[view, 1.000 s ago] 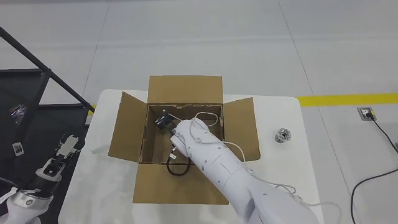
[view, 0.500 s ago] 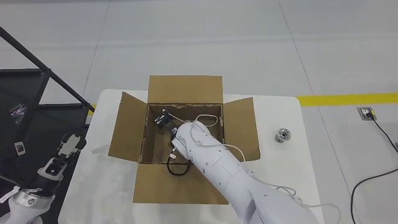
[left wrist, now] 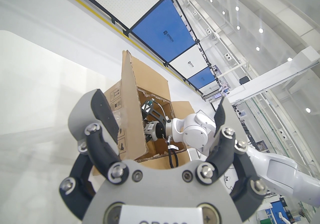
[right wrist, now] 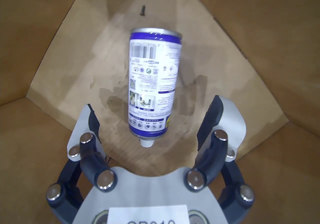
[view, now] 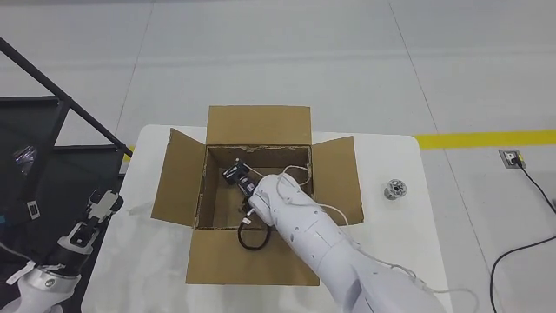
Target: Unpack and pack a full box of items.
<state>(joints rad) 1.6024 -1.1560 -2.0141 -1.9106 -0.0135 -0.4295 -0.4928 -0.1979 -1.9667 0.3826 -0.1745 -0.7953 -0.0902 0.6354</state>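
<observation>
The right tool [right wrist: 153, 105], spread wide and empty, hangs inside the box [right wrist: 50, 35], walls close around it. The spray can [right wrist: 153, 77] lies on the box floor between its fingers, with a small screw [right wrist: 143, 10] beyond. The left tool [left wrist: 160, 101], also wide and empty, is well apart from the box.

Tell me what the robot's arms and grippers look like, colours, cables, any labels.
The left arm and right arm are glossy white shells; the right one carries a looping black cable at its wrist. The left gripper and right gripper match: silver plate with a white label, dark linkages, silver bolts, pale grey fingers with black pads.
</observation>
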